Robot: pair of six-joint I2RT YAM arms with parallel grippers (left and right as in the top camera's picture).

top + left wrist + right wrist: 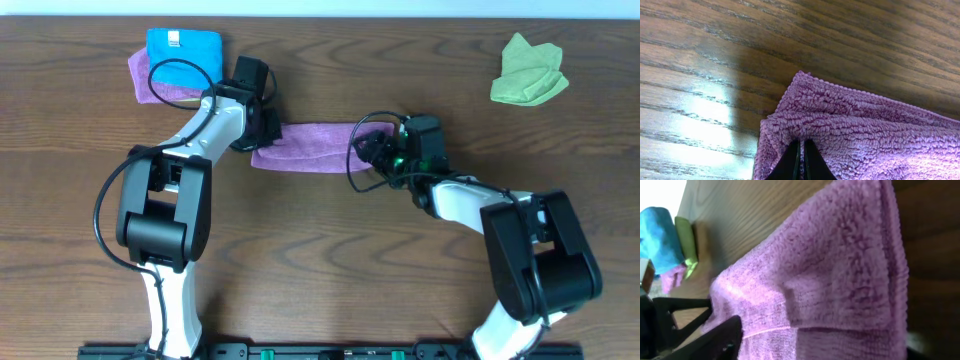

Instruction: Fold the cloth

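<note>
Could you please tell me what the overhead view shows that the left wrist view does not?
Only overhead: the left arm and right arm, a lime-green cloth at the far right, and a blue cloth lying on another purple cloth. Only left wrist: the left gripper pinched shut on the lilac cloth near its stitched corner. Both: the lilac cloth on the wooden table.

TWIN ARMS, ONE BUILD: Both arms pair glossy white tubular links with blocky black motor housings, rising from a black rail [300, 351] at the 6 o'clock edge of the table [320, 260]. A thin black cable [97, 215] loops off the 9 o'clock side of the left arm [160, 205]. The right arm [535, 250] carries a similar loop [372, 117] above its black right end effector [372, 150], with a small green light [399, 160] at its 3 o'clock. Up close, the left end effector [802, 160] shows slim matte-black wedge fingers [793, 164].
</note>
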